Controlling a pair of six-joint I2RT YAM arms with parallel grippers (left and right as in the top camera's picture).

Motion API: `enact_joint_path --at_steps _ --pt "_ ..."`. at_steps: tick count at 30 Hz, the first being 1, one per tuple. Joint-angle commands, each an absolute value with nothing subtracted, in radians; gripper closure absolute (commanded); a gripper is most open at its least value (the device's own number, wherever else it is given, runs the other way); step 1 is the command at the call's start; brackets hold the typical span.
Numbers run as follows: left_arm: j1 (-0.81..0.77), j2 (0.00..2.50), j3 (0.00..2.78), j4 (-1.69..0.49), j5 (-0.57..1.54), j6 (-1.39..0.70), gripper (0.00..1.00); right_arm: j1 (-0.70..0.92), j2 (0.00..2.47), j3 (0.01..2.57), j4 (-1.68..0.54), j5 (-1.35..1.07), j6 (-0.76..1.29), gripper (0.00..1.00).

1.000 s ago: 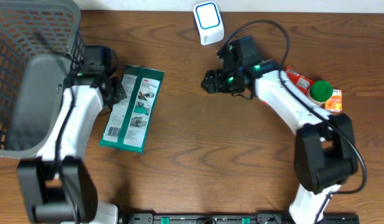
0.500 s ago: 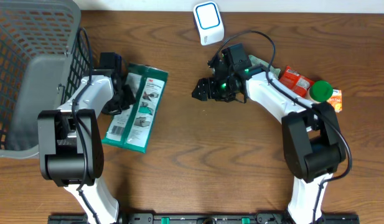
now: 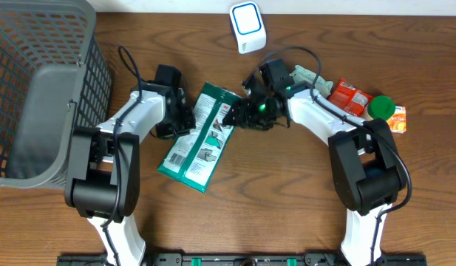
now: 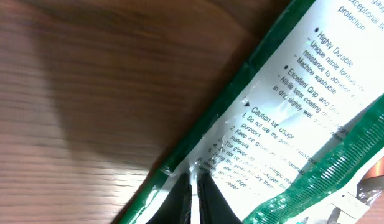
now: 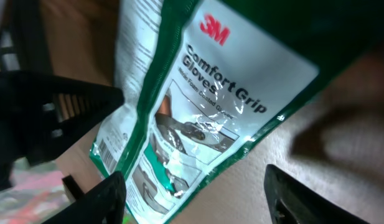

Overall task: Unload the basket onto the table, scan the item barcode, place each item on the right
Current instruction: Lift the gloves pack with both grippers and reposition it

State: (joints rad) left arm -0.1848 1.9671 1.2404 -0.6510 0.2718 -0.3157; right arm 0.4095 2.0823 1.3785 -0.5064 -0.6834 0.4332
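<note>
The item is a flat green-and-white 3M glove package (image 3: 203, 139), lying tilted in the middle of the table. Its barcode (image 3: 180, 156) faces up near the lower left end. My left gripper (image 3: 181, 118) is shut on the package's left edge. In the left wrist view its black fingertips (image 4: 204, 200) rest on the white printed panel of the package (image 4: 291, 118). My right gripper (image 3: 232, 117) is open at the package's upper right edge. In the right wrist view the package (image 5: 204, 106) fills the space ahead of the right gripper (image 5: 198, 199), and the barcode (image 5: 108, 149) shows at the left.
The white scanner (image 3: 247, 27) stands at the back centre. A grey mesh basket (image 3: 35, 89) fills the left side. Behind the right arm lie a red packet (image 3: 351, 94), a green-capped item (image 3: 380, 108) and an orange packet (image 3: 397, 120).
The left gripper has dragged the package rightwards and turned it slantwise. The right gripper has moved left and down to the package's edge, its jaws slightly narrower.
</note>
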Motion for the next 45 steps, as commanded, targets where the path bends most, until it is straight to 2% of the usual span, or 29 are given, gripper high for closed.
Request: enact_joint_path --at_steps 1,11,15,21,27,33,45 --pt "-0.209 2.027 1.213 -0.664 0.279 -0.32 0.91 0.433 2.097 1.318 -0.499 -0.686 0.554 0.34" --pt "-0.209 2.027 1.213 -0.676 0.277 -0.319 0.91 0.559 2.097 1.238 -0.362 -0.627 0.721 0.37" --pt "-0.209 2.027 1.213 -0.706 0.277 -0.319 0.91 0.571 2.097 1.238 -0.259 -0.512 0.705 0.36" --pt "-0.209 2.027 1.213 -0.733 0.277 -0.319 0.91 0.555 2.097 1.238 -0.148 -0.508 0.616 0.3" --pt "-0.209 2.027 1.213 -0.731 0.276 -0.319 0.89 0.551 2.097 1.238 -0.215 -0.525 0.59 0.29" --pt "-0.209 2.027 1.213 -0.712 0.276 -0.319 0.88 0.547 2.097 1.238 -0.257 -0.534 0.482 0.21" --pt "-0.209 2.028 1.213 -0.695 0.276 -0.319 0.88 0.545 2.097 1.216 -0.264 -0.589 0.421 0.24"
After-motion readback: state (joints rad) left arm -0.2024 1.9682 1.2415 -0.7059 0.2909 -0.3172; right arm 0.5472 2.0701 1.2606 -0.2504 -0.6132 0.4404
